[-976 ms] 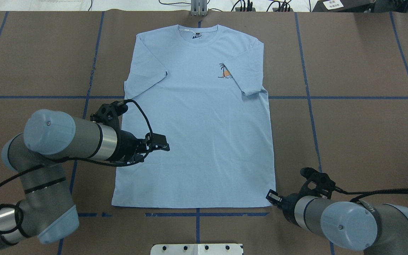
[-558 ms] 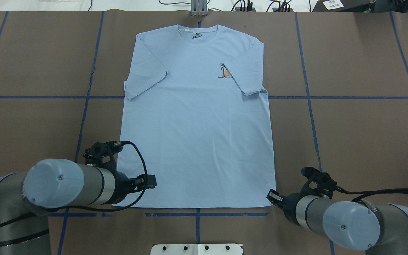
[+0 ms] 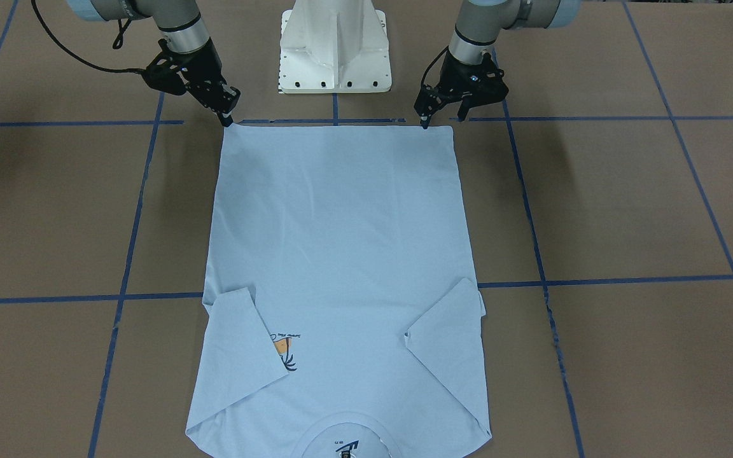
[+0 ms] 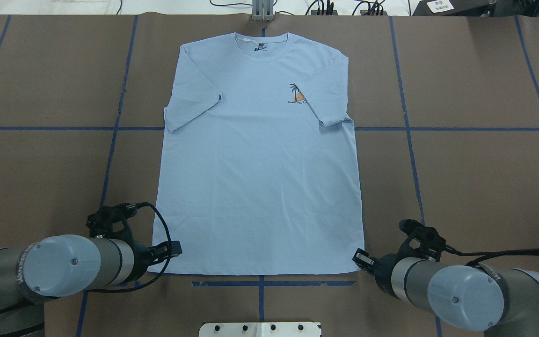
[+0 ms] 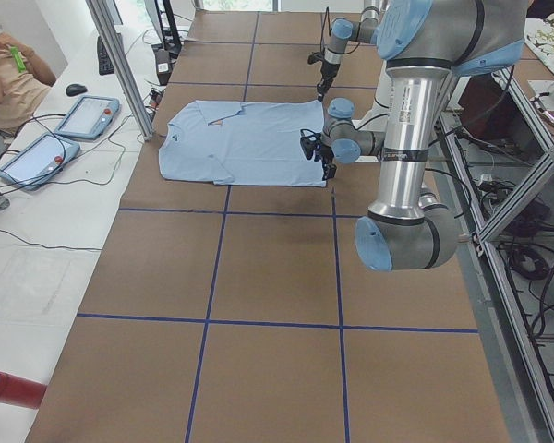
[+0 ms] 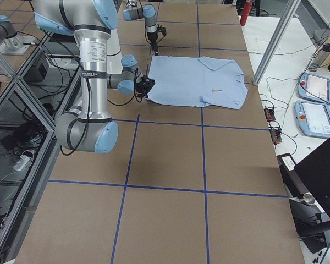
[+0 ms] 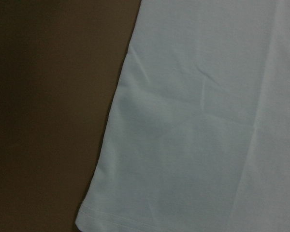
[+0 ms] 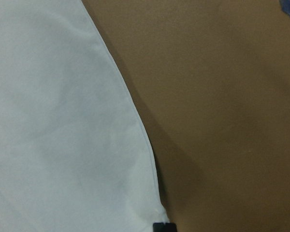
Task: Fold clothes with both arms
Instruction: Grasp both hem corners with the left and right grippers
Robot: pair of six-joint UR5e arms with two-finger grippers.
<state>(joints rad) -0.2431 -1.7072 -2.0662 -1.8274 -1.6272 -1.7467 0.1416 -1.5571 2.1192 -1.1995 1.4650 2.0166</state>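
Note:
The light blue T-shirt (image 4: 260, 164) lies flat on the brown table, collar at the far side and both sleeves folded inward. The palm-tree print (image 4: 296, 95) and the dark neck label (image 4: 260, 47) show. My left gripper (image 4: 176, 249) is open at the hem's near left corner; in the front-facing view (image 3: 443, 119) its fingers stand apart over that corner. The left wrist view shows only the shirt (image 7: 208, 121) and the table, and no fingers. My right gripper (image 4: 359, 259) is shut on the hem's near right corner, low on the table (image 3: 226, 119). A black fingertip (image 8: 164, 227) touches that corner.
The white pedestal base (image 3: 336, 48) stands between the arms at the near edge. Blue tape lines (image 4: 405, 128) cross the brown table cover. A metal post (image 4: 262, 11) stands beyond the collar. Tablets (image 5: 88, 115) and cables lie on the operators' side.
My left arm has drawn back from over the shirt's middle left side to the hem's near left corner. The right arm and the shirt have stayed still.

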